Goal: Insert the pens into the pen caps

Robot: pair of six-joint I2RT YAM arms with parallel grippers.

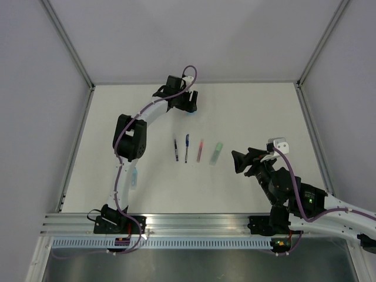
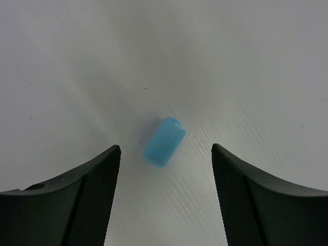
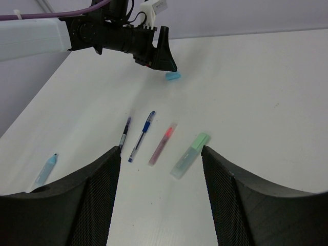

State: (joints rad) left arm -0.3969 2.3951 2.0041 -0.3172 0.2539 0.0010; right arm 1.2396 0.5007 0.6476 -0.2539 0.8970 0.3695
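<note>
Four writing tools lie side by side in a row at the middle of the desk (image 1: 264, 117): from left to right, the black pen (image 1: 175, 150), the dark blue pen (image 1: 187, 147), the pink pen (image 1: 200, 151) and the pale green marker (image 1: 217, 154). Their long axes all run roughly from the near edge toward the far wall. The green marker and the pink pen lean a little to the right at their far ends. Which end of each is the tip is too small to tell. A pale blue marker (image 1: 134, 177) lies apart on the left, close beside the left arm, with its long axis also running near to far.

One light blue cap (image 2: 164, 141) lies on its side toward the far part of the desk. In the left wrist view its long axis is diagonal, with a rimmed end toward the upper right. The left pincer (image 2: 165, 147) hangs over it with its fingers spread wide; the cap sits between them and touches neither.

The right pincer (image 3: 160, 149) is also spread apart and holds nothing. It hovers right of the row and faces the pens.
</note>
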